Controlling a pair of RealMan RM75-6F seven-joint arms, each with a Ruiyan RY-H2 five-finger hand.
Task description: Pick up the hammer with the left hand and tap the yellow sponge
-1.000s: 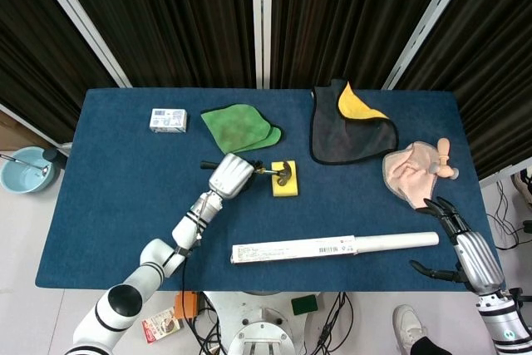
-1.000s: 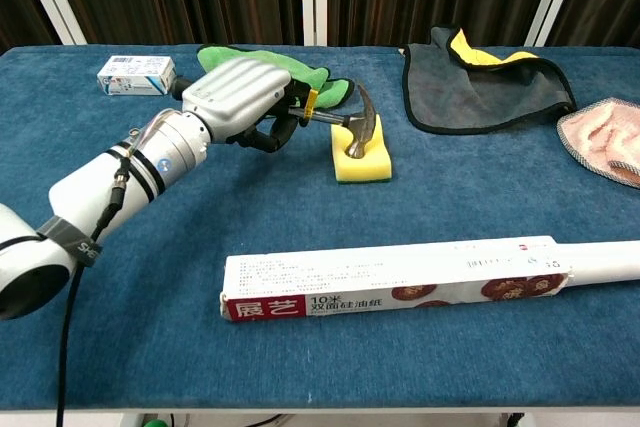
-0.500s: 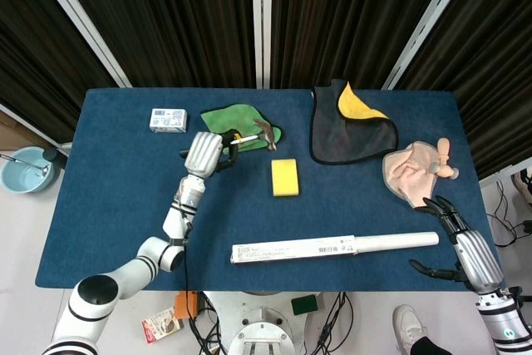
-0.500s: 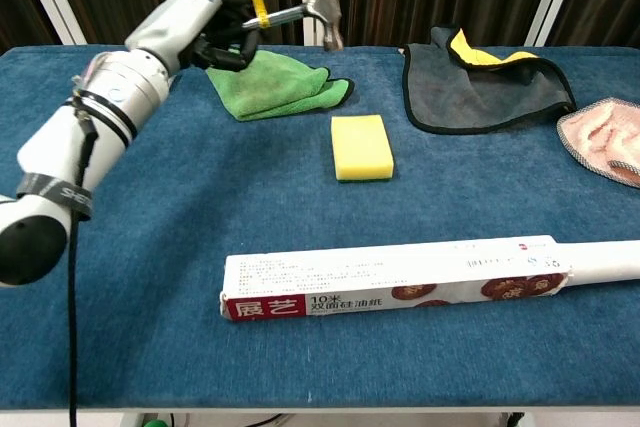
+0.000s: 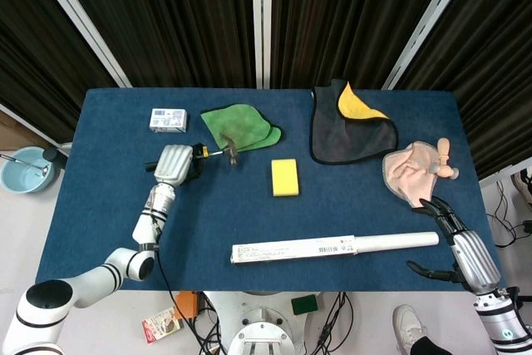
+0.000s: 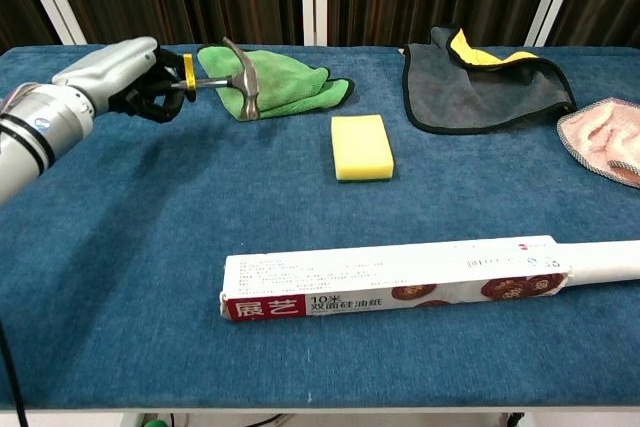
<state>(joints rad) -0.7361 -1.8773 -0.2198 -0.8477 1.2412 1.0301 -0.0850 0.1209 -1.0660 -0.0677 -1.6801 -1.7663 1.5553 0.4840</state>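
My left hand [image 5: 175, 164] [image 6: 118, 77] grips the hammer [image 5: 221, 152] [image 6: 226, 81] by its handle, low over the left part of the blue table. The metal head [image 6: 245, 87] points down beside the green cloth [image 5: 239, 126] [image 6: 283, 90]. The yellow sponge [image 5: 284, 177] [image 6: 361, 146] lies flat near the table's middle, well to the right of the hammer and apart from it. My right hand [image 5: 461, 251] hovers off the table's front right corner with fingers spread, holding nothing; the chest view does not show it.
A long white box with a roll end [image 5: 332, 247] [image 6: 400, 273] lies along the front. A small white carton [image 5: 169, 120] sits at the back left. A grey-and-yellow cloth [image 5: 352, 129] [image 6: 484, 77] and a pink cloth [image 5: 413, 170] [image 6: 602, 131] lie at the right.
The left hand carried the hammer up off the sponge, then left and down; it now hangs low by the green cloth. The sponge stays put. The right hand has hardly moved.
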